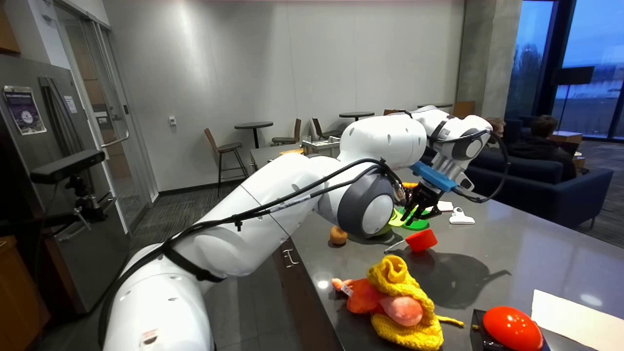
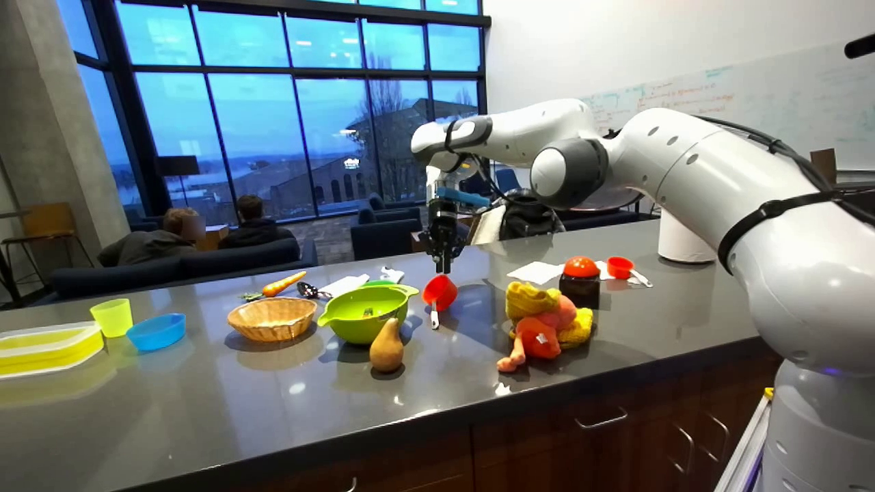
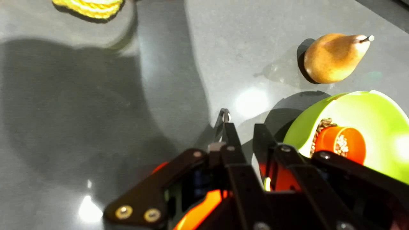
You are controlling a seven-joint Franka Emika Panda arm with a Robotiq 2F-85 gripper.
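- The gripper hung above the counter, its fingers parted by a narrow gap, gripping nothing.
- The red cup sat just below the fingertips, apart from them, beside the green bowl.
- Its long axis followed the handle, which pointed toward the edge nearest the pear.

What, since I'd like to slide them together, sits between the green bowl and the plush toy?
In an exterior view, a red measuring cup is between the green bowl and the plush toy, with the gripper above it.
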